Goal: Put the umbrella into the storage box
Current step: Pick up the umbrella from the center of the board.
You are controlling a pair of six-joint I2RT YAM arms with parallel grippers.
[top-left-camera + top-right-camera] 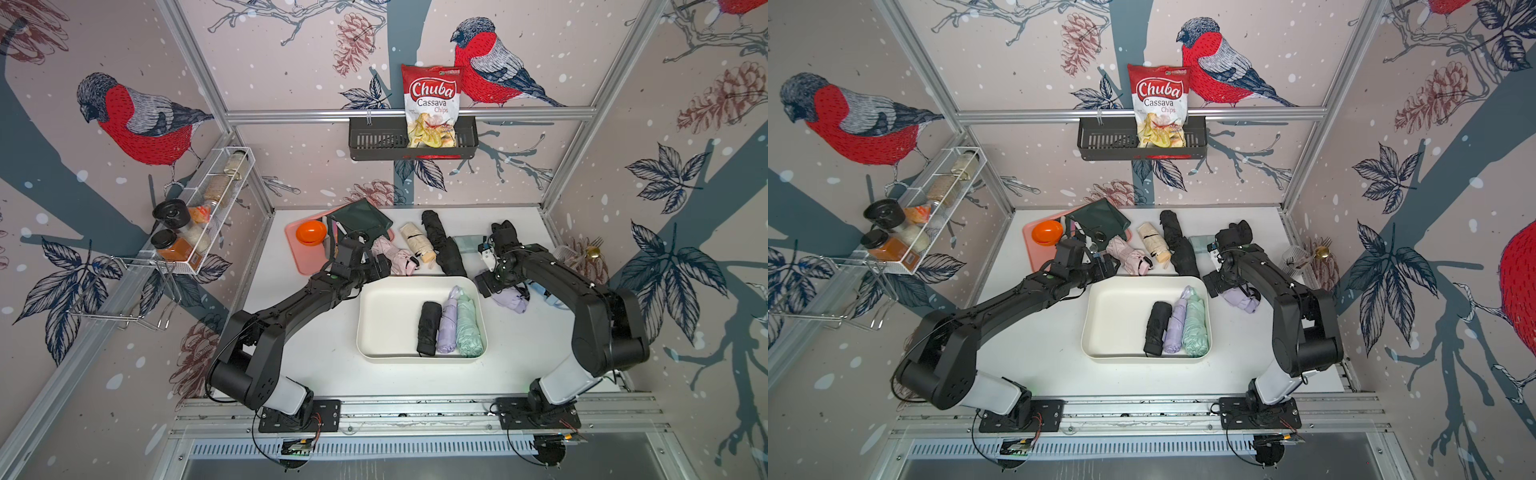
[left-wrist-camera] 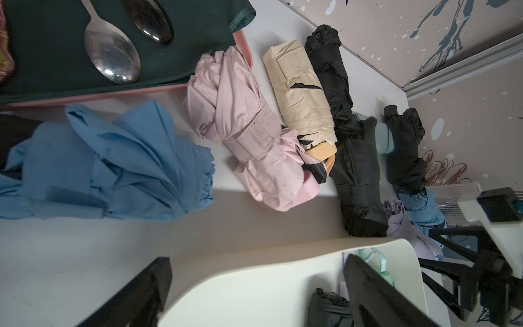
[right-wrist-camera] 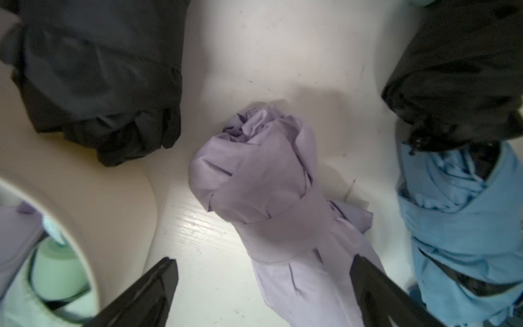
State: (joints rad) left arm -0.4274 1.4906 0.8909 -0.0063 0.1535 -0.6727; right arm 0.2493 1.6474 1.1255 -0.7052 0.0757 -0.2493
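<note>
Fingers of the right gripper (image 3: 263,262) are seen spread wide and released, set on either side of a lilac folded fabric umbrella (image 3: 268,192) that lies on the white tabletop (image 1: 316,332); whether the umbrella is touched by them cannot be told. That umbrella is found outside the off-white shallow rectangular plastic storage box (image 1: 390,324), just beside its far right corner, partly hidden under the right arm in both top views. Inside the box, a black folded umbrella (image 1: 428,328), a second lilac umbrella (image 1: 448,326) and a mint-green folded umbrella (image 1: 469,328) are laid side by side against the right wall. The left gripper (image 2: 257,262) is held near the far left corner of the box, its fingers likewise parted with nothing between them. Beyond the box, a pale pink folded umbrella (image 2: 243,133), a beige folded umbrella (image 2: 300,93) and a long black folded umbrella (image 2: 353,158) are lined up on the tabletop. A crumpled blue fabric umbrella (image 2: 113,164) is seen beside the pink one, next to a flat pink tray (image 1: 303,262).
</note>
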